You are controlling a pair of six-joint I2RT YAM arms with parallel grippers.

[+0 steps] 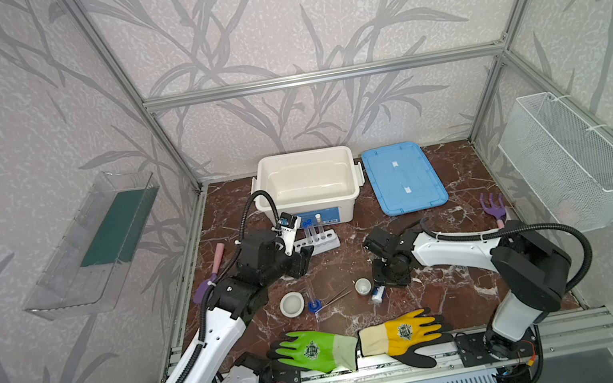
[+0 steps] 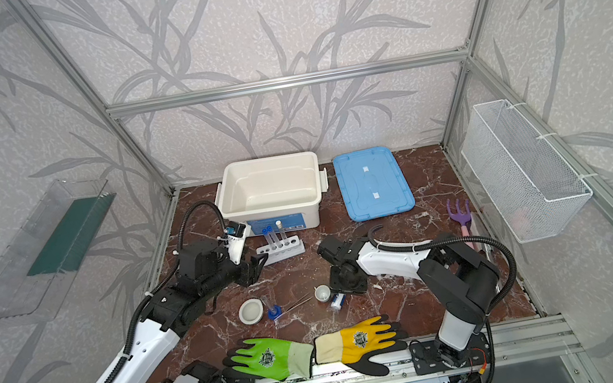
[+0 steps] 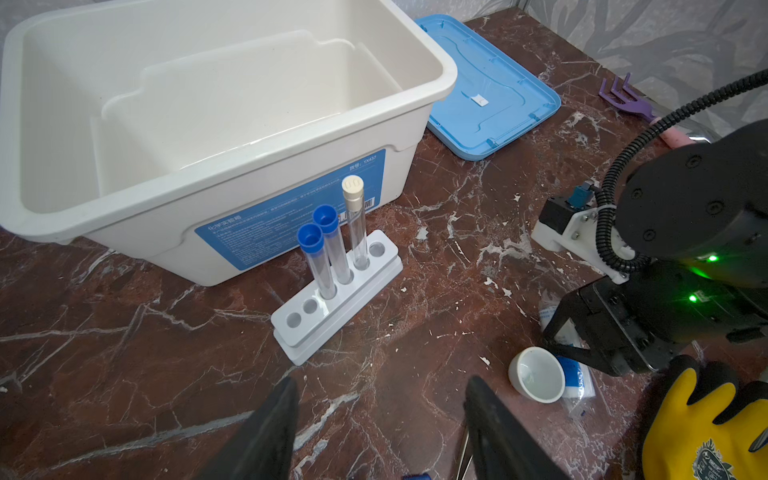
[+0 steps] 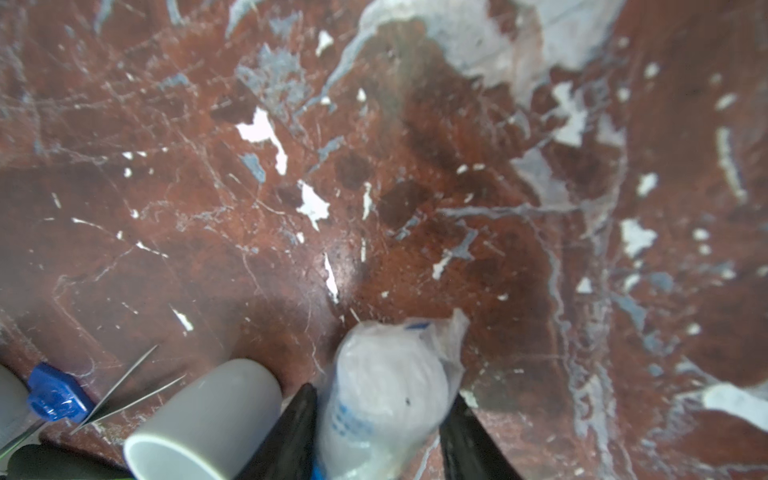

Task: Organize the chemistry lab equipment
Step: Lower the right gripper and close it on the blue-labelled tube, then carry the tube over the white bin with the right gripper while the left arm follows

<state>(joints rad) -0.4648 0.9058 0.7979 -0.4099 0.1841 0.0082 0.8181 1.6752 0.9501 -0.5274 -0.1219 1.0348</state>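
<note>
A robot lab cell: aluminium frame (image 1: 319, 77) and leaf-patterned panels (image 1: 308, 11) enclose a marble-look tabletop (image 1: 351, 265) with mounted arms (image 1: 453, 250) and a test-tube rack (image 1: 320, 244).

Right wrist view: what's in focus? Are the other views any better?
Right wrist view: the bagged bottle and the small dish are soft, the marble beyond somewhat sharper; left wrist view: the rack is crisp; both top views: sharp, evenly lit.

Marble tabletop (image 1: 350, 261): bin (image 1: 303, 155), lid (image 1: 403, 178), rack (image 1: 320, 246), gloves (image 1: 314, 349), possibly bagged bottle (image 1: 379, 294).
</note>
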